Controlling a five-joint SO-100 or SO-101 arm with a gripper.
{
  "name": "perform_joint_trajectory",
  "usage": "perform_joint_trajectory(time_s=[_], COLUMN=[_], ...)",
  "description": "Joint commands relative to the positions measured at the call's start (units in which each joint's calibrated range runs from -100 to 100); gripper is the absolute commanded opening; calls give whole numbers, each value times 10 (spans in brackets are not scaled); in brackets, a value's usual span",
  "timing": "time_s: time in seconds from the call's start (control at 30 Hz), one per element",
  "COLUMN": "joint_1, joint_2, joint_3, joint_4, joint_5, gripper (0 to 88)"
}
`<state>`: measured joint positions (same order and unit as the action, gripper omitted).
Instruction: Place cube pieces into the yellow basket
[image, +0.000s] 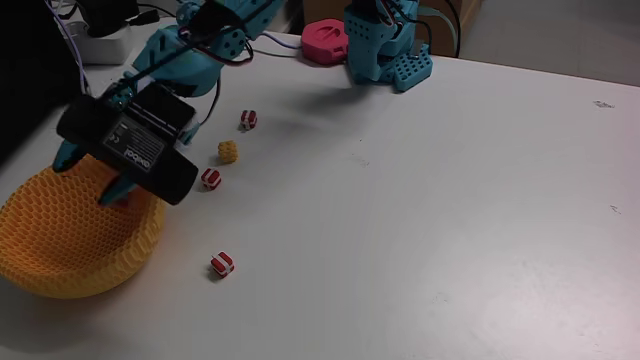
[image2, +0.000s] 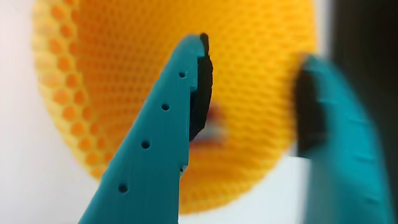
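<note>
On my fixed view, the far left shows the yellow basket (image: 70, 245) sitting at the near left edge of the white table (image: 430, 220), its honeycomb mesh wall rounded and its rim facing up. The gripper (image: 90, 172) hangs over the basket's bowl, teal fingers pointing down inside the rim. In the wrist view the gripper (image2: 255, 93) has its jaws spread apart with the honeycomb mesh of the basket (image2: 93, 74) filling the gap behind them; a small blurred red-and-white patch (image2: 214, 127) sits just beside the left finger's black pad, too blurred for me to say what it is or whether it is touching the pad.

Moving right from the basket, four cube pieces lie on the bare table: a red-and-white one (image: 222, 264) nearest me just beside the basket, another (image: 211, 178) close to the black camera housing (image: 130, 140) on the wrist, the yellow bumpy cube (image: 228, 151) just behind it, and a third striped one (image: 248, 119) further back.

At the back edge stands the arm's teal base (image: 385, 50), with a pink disc-shaped object (image: 325, 40) just left of it. A white power strip (image: 105, 42) and cables lie at the back left. The table's right half is plain white with a few faint marks.
</note>
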<state>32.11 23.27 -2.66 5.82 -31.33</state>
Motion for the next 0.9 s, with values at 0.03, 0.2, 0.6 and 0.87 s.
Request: perform_joint_trajectory(time_s=[0.03,0.2,0.6,0.87], joint_1=[-2,-40,-280,-220], joint_2=[-18,-97,-211,-104], joint_3=[-24,-74,149,379], joint_4=[4,213,333,-190], joint_5=[12,21,-127,-142], gripper=[498,514,512,480])
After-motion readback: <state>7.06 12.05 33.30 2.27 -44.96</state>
